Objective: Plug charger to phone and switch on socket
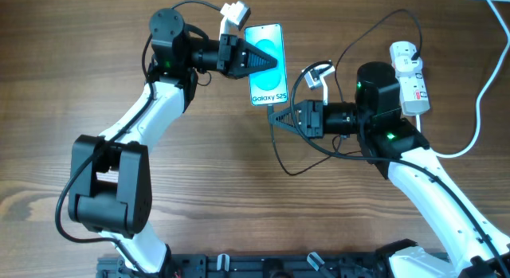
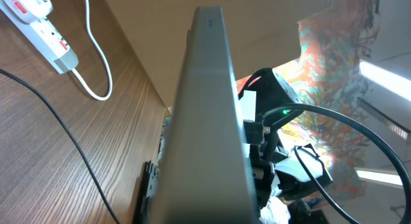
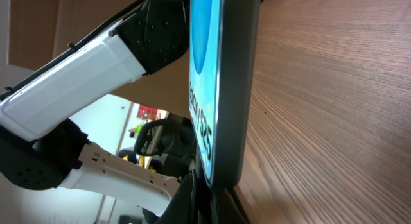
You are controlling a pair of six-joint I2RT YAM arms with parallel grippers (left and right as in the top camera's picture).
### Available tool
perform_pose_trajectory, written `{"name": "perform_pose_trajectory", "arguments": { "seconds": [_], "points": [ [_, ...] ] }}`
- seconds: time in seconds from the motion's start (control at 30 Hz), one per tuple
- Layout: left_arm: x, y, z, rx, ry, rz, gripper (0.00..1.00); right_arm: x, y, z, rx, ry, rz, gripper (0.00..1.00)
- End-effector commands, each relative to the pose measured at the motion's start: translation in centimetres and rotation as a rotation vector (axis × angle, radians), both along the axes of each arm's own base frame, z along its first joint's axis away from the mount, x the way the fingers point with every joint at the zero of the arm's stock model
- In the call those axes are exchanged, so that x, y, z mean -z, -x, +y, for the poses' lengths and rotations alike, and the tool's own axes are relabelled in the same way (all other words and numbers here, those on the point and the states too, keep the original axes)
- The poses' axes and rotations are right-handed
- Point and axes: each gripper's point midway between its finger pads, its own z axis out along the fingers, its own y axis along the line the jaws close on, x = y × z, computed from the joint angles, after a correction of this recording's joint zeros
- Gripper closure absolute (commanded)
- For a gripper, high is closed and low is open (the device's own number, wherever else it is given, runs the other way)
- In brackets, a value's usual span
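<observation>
The phone (image 1: 268, 71), teal screen up with a white text band at its near end, is held up above the table's upper middle. My left gripper (image 1: 259, 59) is shut on the phone from its left side, one finger across the screen. In the left wrist view the phone's grey edge (image 2: 212, 121) fills the middle and hides the jaws. My right gripper (image 1: 280, 117) is shut on the charger's black connector tip (image 1: 273, 112), right at the phone's near end. In the right wrist view the phone (image 3: 221, 89) stands edge-on just above my dark fingertips (image 3: 212, 201). The thin black cable (image 1: 288, 168) loops back to the socket (image 1: 409, 77).
The white socket lies at the right with a plug head (image 1: 404, 50) in it and a thick white cord (image 1: 482, 103) curving to the table's right edge. It also shows in the left wrist view (image 2: 40, 26). The table is brown wood (image 1: 239, 214).
</observation>
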Motion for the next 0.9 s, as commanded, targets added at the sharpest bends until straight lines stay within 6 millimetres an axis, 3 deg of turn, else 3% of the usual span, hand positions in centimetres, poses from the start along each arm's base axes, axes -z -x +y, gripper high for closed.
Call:
{"name": "perform_pose_trajectory", "arguments": {
  "seconds": [0.0,0.37,0.87],
  "points": [
    [-1.2,1.2,-0.7,0.044,0.009,-0.054,0.96,0.0,-0.5,0.1,0.013,0.003,-0.01,0.94],
    [-1.2,0.1,0.8,-0.003,0.011,-0.067,0.96,-0.3,0.3,0.2,-0.026,-0.019,0.02,0.83],
    [-1.4,-0.3,0.7,-0.025,0.018,-0.084,0.96,0.1,0.4,1.0,-0.011,-0.001,0.039,0.82]
  ]
}}
